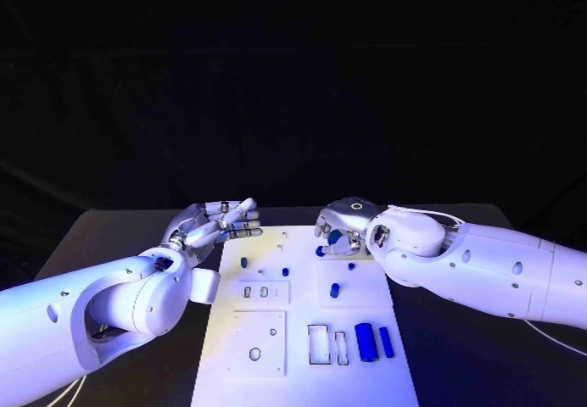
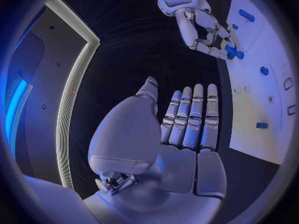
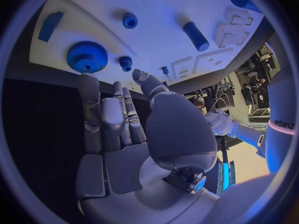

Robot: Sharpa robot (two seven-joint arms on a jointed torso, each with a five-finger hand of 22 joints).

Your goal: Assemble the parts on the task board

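Near edge of the white board [image 1: 306, 373]: 2 blue bars, a thick one [image 1: 365, 342] and a thin one [image 1: 387, 342], lie side by side just right of 2 slim rectangular slots. Mid-board, a small blue peg [image 1: 334, 290] stands in a raised square plate. Left hand [image 1: 218, 225] hovers at the board's far-left edge, fingers straight and apart, palm bare, holding nothing. Right hand [image 1: 343, 229] sits over the far part of the board, fingers curled down next to a blue piece [image 1: 323, 250]; can't tell if it grips it. Right wrist view: big blue gear [image 3: 87, 58] w/ a small gear [image 3: 126, 62] just beside it, both beyond the fingertips. Black counter [image 1: 110, 237] under all.
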